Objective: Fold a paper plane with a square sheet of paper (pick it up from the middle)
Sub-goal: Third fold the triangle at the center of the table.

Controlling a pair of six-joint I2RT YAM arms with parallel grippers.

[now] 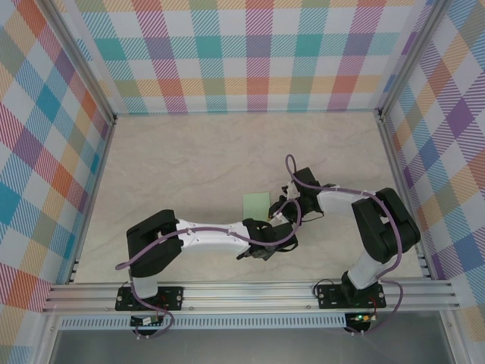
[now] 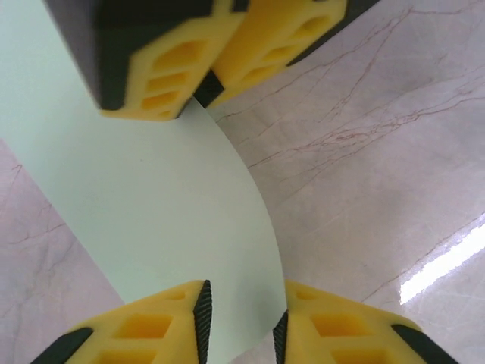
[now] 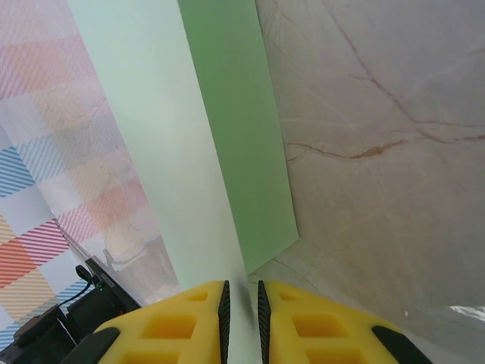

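Pale-green paper (image 2: 159, 220) bows smoothly over marbled table (image 2: 364, 152).

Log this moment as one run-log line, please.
right gripper: shut on square sheet of paper | left gripper: straddles it, grip unclear

The counter (image 1: 189, 167) is pale, with thin brown lines like marble. A bright streak of light (image 2: 443, 262) shines on it. Walls with squares of many colours stand on three sides: the left wall (image 1: 38, 152), the far wall (image 1: 250, 61) and the right wall (image 1: 447, 136). A grey metal post (image 1: 79, 64) leans up from the far left corner, and another post (image 1: 413, 57) from the far right. A long metal rail (image 1: 250, 292) runs along the near edge.
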